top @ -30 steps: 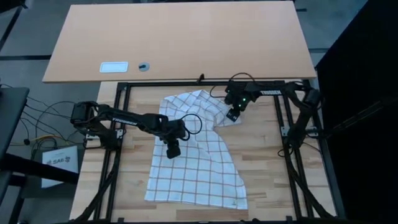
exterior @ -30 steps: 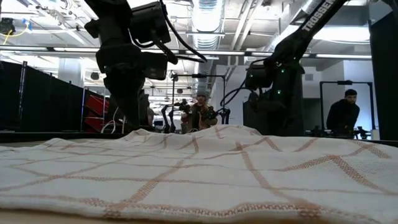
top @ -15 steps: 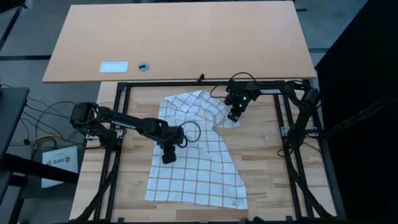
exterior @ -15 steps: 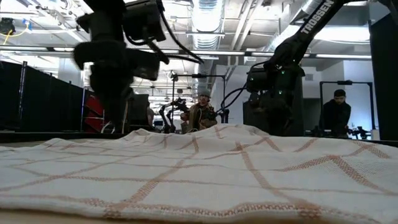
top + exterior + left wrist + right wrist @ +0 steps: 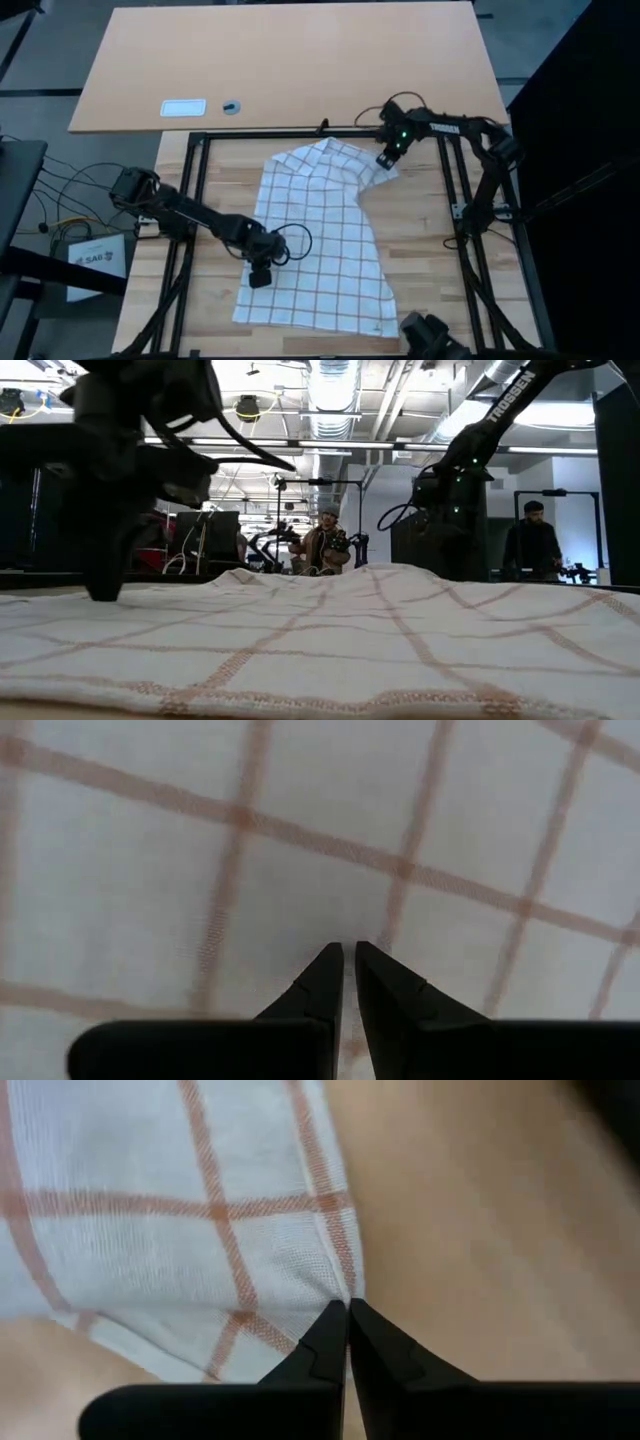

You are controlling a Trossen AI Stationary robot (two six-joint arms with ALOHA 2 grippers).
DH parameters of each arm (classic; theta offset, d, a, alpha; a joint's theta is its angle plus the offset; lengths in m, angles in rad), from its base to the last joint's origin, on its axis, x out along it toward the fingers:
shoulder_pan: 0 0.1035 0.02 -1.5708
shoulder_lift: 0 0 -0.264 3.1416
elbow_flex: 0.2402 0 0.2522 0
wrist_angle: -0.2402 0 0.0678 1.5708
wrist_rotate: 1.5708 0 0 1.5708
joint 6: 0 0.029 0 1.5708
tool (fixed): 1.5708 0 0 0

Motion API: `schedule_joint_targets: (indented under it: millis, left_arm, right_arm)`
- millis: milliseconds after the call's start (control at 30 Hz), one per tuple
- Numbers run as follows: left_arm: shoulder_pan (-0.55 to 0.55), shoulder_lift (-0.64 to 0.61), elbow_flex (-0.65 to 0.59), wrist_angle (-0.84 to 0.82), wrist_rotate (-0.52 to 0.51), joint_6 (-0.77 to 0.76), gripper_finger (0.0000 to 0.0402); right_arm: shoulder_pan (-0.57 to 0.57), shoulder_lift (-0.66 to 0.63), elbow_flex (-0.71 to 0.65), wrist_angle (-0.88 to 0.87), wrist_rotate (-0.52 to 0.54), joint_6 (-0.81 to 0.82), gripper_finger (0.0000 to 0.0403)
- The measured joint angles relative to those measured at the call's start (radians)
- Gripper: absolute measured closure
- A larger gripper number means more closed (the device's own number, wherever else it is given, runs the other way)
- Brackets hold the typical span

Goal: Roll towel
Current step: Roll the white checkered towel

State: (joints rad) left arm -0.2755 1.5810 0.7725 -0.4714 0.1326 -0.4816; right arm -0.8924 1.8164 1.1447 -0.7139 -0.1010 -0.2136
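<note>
Right gripper [image 5: 383, 161]: jaws pressed together, pinching the hemmed edge of the towel [image 5: 315, 240] at its far right corner; in the right wrist view the fingertips [image 5: 345, 1325] meet on the hem, checked cloth to one side of them, bare wooden table [image 5: 480, 1220] to the other. Left gripper [image 5: 260, 277]: jaws nearly closed with a thin slit between them, tips down on the flat cloth near the towel's left edge; the left wrist view shows no fold caught between the fingers [image 5: 325, 982], only white fabric with reddish-brown lines all round. Towel: spread mostly flat across the slatted table [image 5: 420, 250] between the two grippers, narrowing and rumpled toward the corner the right gripper holds, the near hem lying well away from both. Black frame rails [image 5: 330, 133]: bordering the table just beyond the right gripper. Larger tan tabletop [image 5: 290, 60]: beyond the rails, bearing a pale rectangular label [image 5: 183, 107] and a small dark round item [image 5: 231, 106]. Low view: towel fills the foreground; two people [image 5: 325, 545] among equipment in the room behind.
</note>
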Motion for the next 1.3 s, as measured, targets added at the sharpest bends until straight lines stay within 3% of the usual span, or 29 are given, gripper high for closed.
schedule_joint_targets:
  millis: [267, 467, 800, 900, 1033, 1200, 1300]
  left_arm:
    - [-0.055, -0.002, -0.016, 0.029, 0.002, -0.034, 0.0384]
    - [-0.056, -0.002, -0.018, 0.036, 0.016, -0.035, 0.0384]
    - [-0.001, -0.059, -0.020, 0.041, 0.018, -0.031, 0.0384]
    - [0.029, -0.097, -0.015, 0.028, 0.006, -0.026, 0.0384]
    - [0.096, -0.146, 0.047, -0.013, -0.133, 0.078, 0.0385]
    - [0.250, -0.156, 0.160, -0.042, -0.319, 0.340, 0.0381]
    - [0.389, -0.155, 0.218, -0.070, -0.338, 0.501, 0.0368]
  right_arm:
    - [-0.074, -0.001, 0.144, -0.057, 0.133, -0.101, 0.0403]
    - [-0.084, -0.004, 0.242, -0.122, 0.133, -0.070, 0.0394]
    - [-0.004, -0.004, 0.253, -0.227, 0.087, -0.049, 0.0278]
    - [0.024, -0.004, 0.253, -0.319, -0.037, 0.042, 0.0246]
    - [0.156, -0.036, 0.188, -0.376, -0.389, 0.042, 0.0226]
    - [0.465, -0.126, 0.039, -0.192, -0.416, 0.080, 0.0230]
    - [0.655, -0.180, -0.052, -0.024, -0.359, 0.197, 0.0235]
